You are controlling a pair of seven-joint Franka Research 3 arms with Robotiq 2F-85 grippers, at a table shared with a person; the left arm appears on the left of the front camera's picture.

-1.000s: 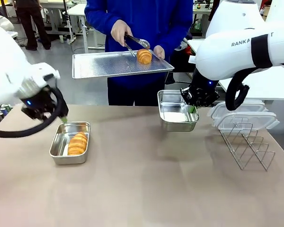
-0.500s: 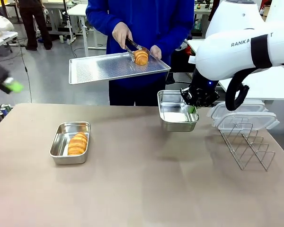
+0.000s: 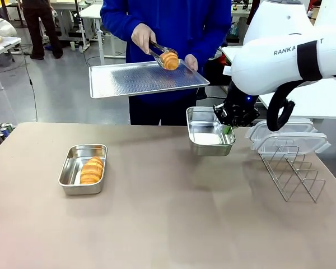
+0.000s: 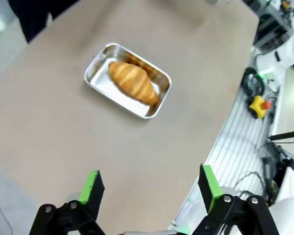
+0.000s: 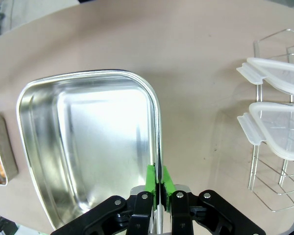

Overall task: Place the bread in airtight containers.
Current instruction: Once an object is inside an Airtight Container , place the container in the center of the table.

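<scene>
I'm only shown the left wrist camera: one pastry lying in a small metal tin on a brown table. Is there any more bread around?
Observer: Yes. A second roll is pinched in tongs held by a person's hand, just above a perforated tray at the far side of the table.
Visitor: Does it have a tin of its own to go in?
Observer: It does. The right gripper is shut on the rim of an empty tin, below the near edge of that tray.
Visitor: And what closes the tins?
Observer: Two clear lids rest on a wire rack at the robot's right end of the table.
</scene>
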